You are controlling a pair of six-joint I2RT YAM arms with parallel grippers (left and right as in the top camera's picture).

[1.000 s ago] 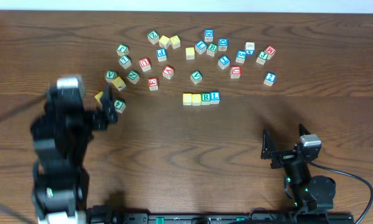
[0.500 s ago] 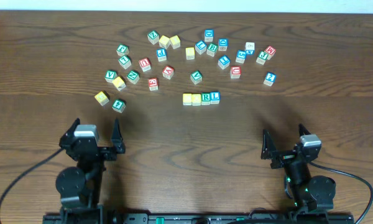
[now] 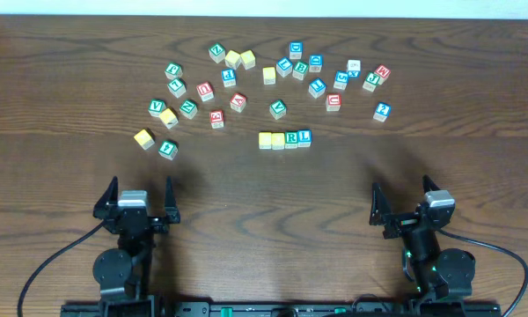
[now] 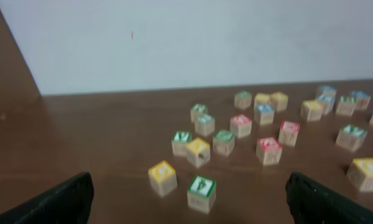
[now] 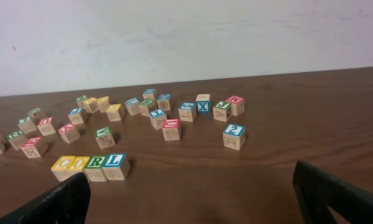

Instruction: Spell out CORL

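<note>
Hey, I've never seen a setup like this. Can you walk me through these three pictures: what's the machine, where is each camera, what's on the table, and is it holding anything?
The machine is two robot arms at a wooden table, each ending in a two-finger gripper. The overhead view looks straight down. In it the left gripper and right gripper sit near the bottom of the picture, both open and holding nothing. The other two views come from a camera on each wrist, looking out across the table. The dark shapes in their bottom corners are that gripper's own fingers. On the table lie small wooden letter cubes. Four stand side by side in a row reading CORL. The loose cubes are scattered beyond that row, farther from the arms.
</note>
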